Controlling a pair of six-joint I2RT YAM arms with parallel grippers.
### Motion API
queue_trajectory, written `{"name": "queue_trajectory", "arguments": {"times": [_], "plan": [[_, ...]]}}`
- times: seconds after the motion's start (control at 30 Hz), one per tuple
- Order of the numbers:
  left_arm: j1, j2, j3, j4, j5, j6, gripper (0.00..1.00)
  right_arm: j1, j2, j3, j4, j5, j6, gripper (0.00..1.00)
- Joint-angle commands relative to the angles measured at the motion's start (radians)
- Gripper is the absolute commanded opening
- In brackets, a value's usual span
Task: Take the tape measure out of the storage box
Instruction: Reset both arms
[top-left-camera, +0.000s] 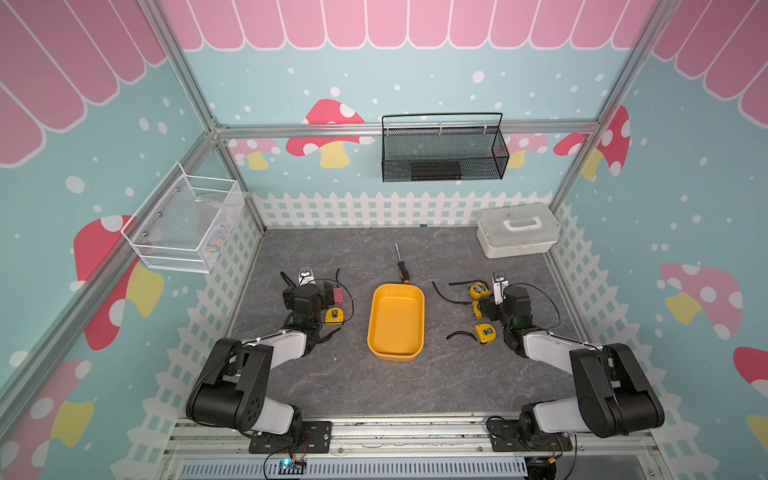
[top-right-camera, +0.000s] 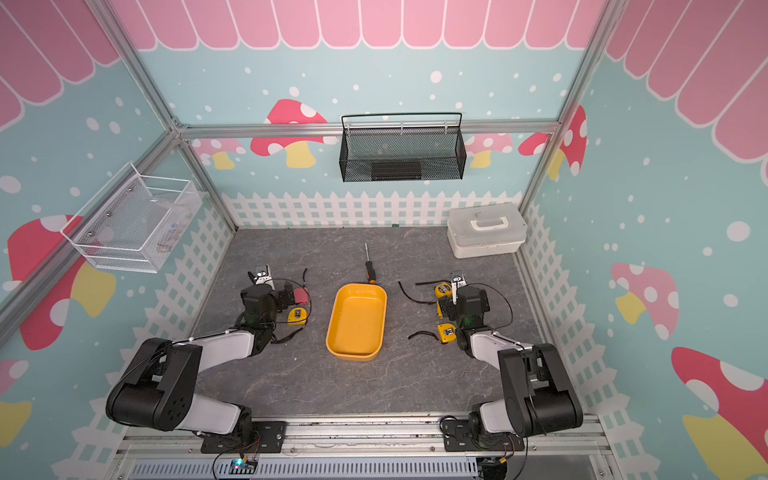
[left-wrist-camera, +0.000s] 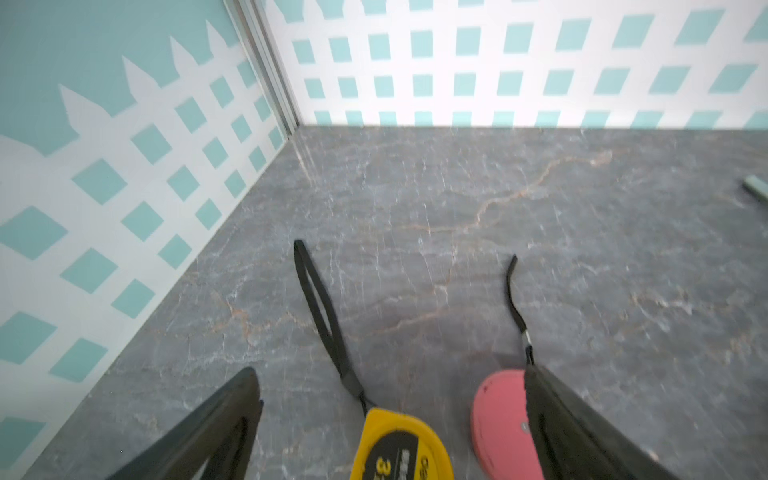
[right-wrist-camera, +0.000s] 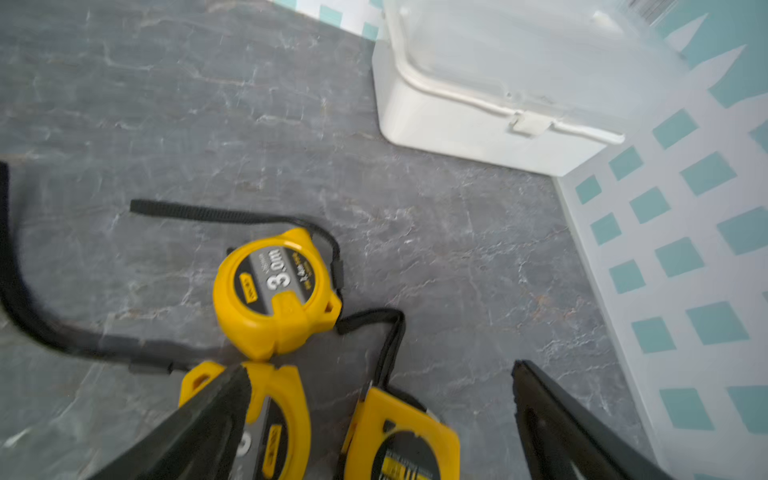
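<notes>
We find storage box empty; 2 tape measures by left gripper, 3 tape measures by right gripper, both spread wide, empty. Cases likely rigid, slick: pinch flat faces.

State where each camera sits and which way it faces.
Top views: high above the front, looking down at the storage box; both arms show.
Left wrist: low, facing the back-left corner over the pink tape measure; the open left hand shows.
Right wrist: low, facing the white case; the open right hand shows.
Shared: the white case also appears in both top views.
</notes>
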Motion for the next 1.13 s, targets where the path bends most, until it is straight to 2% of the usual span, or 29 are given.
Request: {"name": "queue_trajectory", "arguments": {"times": [0.0,0.03,0.07,0.1,0.13,0.17,0.2,0.23,0.27,0.3,0.33,0.4,0.47,0.5,0.57,0.63,0.83,1.1], "plan": [[0.091,0.026,-0.089,0.225,0.139,-0.039,0.99,-0.06,0.029,-0.038,0.177,-0.063,0.021,0.99],[0.104,0.075,-0.134,0.386,0.152,-0.034,0.99,-0.076,0.045,-0.073,0.246,-0.092,0.027,0.99],[0.107,0.06,-0.141,0.376,0.156,-0.042,0.99,-0.084,0.093,-0.115,0.397,-0.11,0.017,0.99],[0.108,0.022,-0.127,0.276,0.175,-0.048,0.99,-0.083,0.089,-0.126,0.42,-0.118,0.012,0.99],[0.109,0.055,-0.128,0.341,0.189,-0.033,0.99,-0.085,0.052,-0.104,0.304,-0.122,0.026,0.99],[0.109,0.071,-0.123,0.352,0.202,-0.021,0.99,-0.087,0.083,-0.1,0.353,-0.12,0.018,0.99],[0.109,0.038,-0.104,0.253,0.212,-0.026,0.99,-0.085,0.092,-0.1,0.371,-0.119,0.012,0.99],[0.109,0.043,-0.102,0.26,0.215,-0.026,0.99,-0.086,0.061,-0.086,0.286,-0.119,0.025,0.99],[0.108,0.066,-0.116,0.333,0.215,-0.019,0.99,-0.086,0.076,-0.092,0.323,-0.117,0.018,0.99],[0.11,0.053,-0.113,0.299,0.207,-0.026,0.99,-0.085,0.091,-0.099,0.37,-0.117,0.013,0.99],[0.11,0.034,-0.102,0.251,0.194,-0.039,0.99,-0.086,0.067,-0.088,0.301,-0.117,0.022,0.99],[0.111,0.06,-0.096,0.287,0.158,-0.045,0.99,-0.084,0.088,-0.098,0.36,-0.115,0.013,0.99],[0.111,0.041,-0.088,0.238,0.161,-0.052,0.99,-0.084,0.064,-0.086,0.295,-0.114,0.02,0.99],[0.109,0.056,-0.097,0.28,0.154,-0.044,0.99,-0.084,0.078,-0.092,0.329,-0.114,0.015,0.99],[0.109,0.04,-0.085,0.232,0.159,-0.049,0.99,-0.083,0.071,-0.091,0.315,-0.113,0.016,0.99],[0.106,0.054,-0.095,0.272,0.152,-0.04,0.99,-0.083,0.077,-0.093,0.332,-0.114,0.015,0.99],[0.093,0.052,-0.069,0.214,0.138,-0.035,0.99,-0.083,0.072,-0.093,0.323,-0.113,0.015,0.99],[0.09,0.049,-0.078,0.235,0.136,-0.032,0.99,-0.083,0.071,-0.092,0.32,-0.112,0.017,0.98]]}}
